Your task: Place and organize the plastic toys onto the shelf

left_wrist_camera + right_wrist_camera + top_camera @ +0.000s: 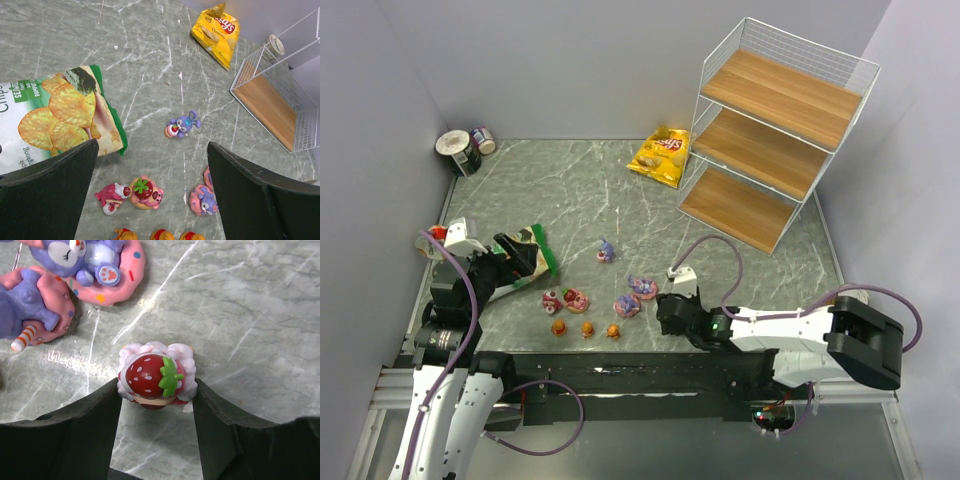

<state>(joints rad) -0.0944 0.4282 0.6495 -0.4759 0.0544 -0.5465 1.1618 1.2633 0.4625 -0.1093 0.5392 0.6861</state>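
Observation:
My right gripper (156,388) is shut on a pink-and-red strawberry toy (148,374), pinched at the fingertips low over the table; in the top view the gripper (668,305) hides the toy. Two purple-pink toys (92,265) (30,305) lie just beyond it. My left gripper (152,150) is open and empty over the green chip bag, left of two strawberry toys (145,192) (109,196), a purple toy (202,200) and three orange toys (587,329). Another purple toy (606,252) lies apart, further back. The white wire shelf (770,130) with three wooden boards stands at the back right.
A green chip bag (525,255) lies by the left gripper (515,262). A yellow chip bag (662,155) lies left of the shelf's base. Two tin cans (460,150) stand in the back left corner. Grey walls close in on three sides.

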